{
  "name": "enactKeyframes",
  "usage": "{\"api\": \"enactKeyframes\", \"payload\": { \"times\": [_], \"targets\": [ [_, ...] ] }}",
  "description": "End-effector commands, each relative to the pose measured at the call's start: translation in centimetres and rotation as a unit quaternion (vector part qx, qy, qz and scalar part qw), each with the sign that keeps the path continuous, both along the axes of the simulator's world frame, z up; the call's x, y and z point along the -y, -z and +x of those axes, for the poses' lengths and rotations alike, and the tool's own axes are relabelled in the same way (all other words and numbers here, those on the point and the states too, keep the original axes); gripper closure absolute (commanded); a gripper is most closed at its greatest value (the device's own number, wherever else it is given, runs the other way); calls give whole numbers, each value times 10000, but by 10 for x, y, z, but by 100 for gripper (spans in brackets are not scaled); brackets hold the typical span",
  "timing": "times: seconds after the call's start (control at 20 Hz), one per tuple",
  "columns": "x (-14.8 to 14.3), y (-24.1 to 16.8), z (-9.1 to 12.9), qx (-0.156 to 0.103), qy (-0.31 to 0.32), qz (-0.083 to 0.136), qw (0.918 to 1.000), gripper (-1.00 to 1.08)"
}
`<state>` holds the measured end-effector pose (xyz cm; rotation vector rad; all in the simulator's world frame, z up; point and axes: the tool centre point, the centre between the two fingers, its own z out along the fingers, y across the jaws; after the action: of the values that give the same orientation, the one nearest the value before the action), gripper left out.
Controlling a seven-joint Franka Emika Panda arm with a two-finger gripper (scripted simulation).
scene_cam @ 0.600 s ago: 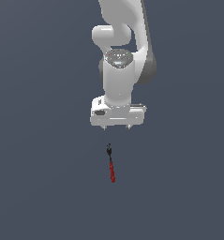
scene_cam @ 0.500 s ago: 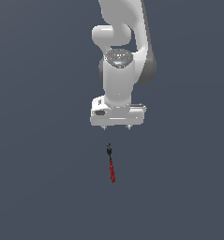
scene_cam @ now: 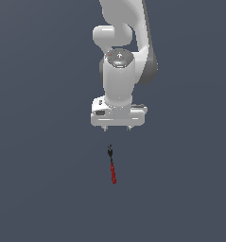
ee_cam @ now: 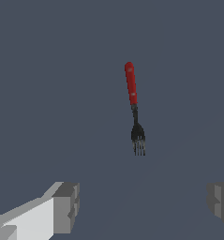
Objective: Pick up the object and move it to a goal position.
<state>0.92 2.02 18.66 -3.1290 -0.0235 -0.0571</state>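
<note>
No change: claw [scene_cam: 117, 128] above fork [scene_cam: 112, 165].

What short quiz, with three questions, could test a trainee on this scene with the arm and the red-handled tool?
1. True or false: the gripper already holds the tool.
2. The tool's handle is: A) red B) green C) white.
3. Fill in: the gripper's jaws stand ____, with nothing between them.

Key:
1. False. In the exterior view the tool lies apart from the gripper.
2. A
3. open
</note>
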Motion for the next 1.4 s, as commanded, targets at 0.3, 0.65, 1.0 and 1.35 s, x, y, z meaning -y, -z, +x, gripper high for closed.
{"api": "enactKeyframes", "payload": {
  "times": [0.3, 0.65, 1.0, 1.35],
  "targets": [
    [1, 6, 5, -9, -29, -8, 10000, -92],
    [5, 28, 23, -43, -147, -33, 9999, -92],
    [13, 69, 50, -102, -344, -61, 9993, -92],
    [20, 108, 68, -152, -505, -71, 9986, -92]
  ]
}}
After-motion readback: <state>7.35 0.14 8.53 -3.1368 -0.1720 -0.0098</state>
